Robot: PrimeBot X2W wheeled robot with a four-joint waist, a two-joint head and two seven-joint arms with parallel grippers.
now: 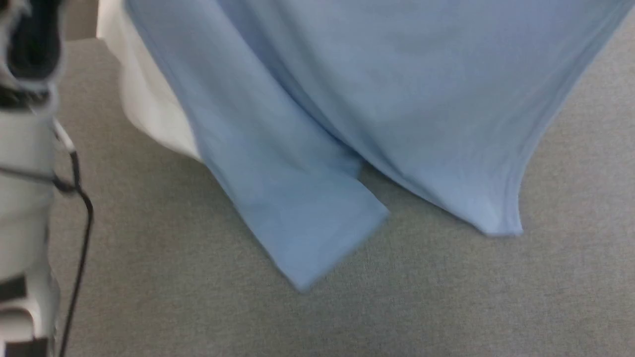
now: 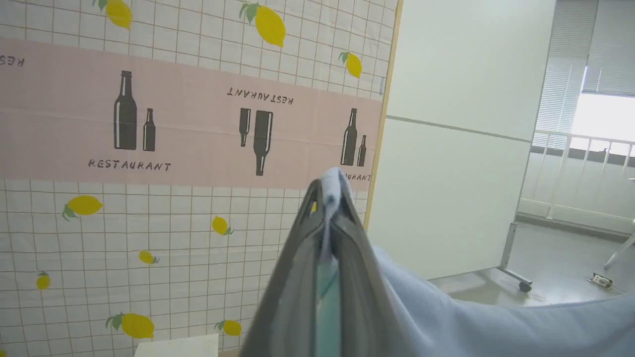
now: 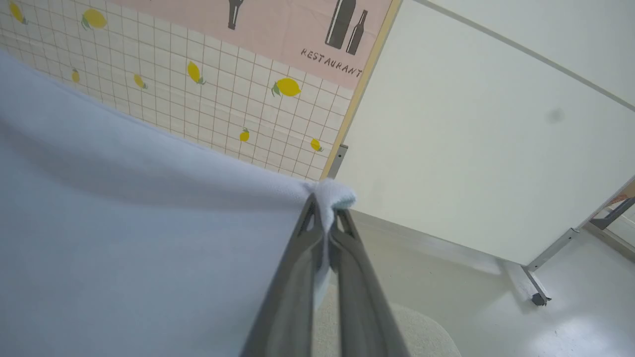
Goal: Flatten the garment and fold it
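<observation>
The light blue garment [image 1: 377, 99] hangs lifted above the grey table [image 1: 446, 297], its sleeve [image 1: 302, 218] and a lower corner [image 1: 496, 218] trailing down to the surface. A white inner layer [image 1: 149, 104] shows at its left edge. In the left wrist view my left gripper [image 2: 330, 208] is shut on a pinch of the garment [image 2: 471, 317], which drapes off to the right. My right gripper [image 3: 325, 210] is shut on another corner of the garment [image 3: 124, 223], which spreads to the left of it.
A lemon-and-bottle patterned partition [image 2: 149, 148] and a white rolling panel [image 2: 446, 198] stand beyond the table. My pale left forearm with a black cable [image 1: 30, 198] fills the head view's left edge. A rounded table corner [image 3: 421, 332] lies below the right gripper.
</observation>
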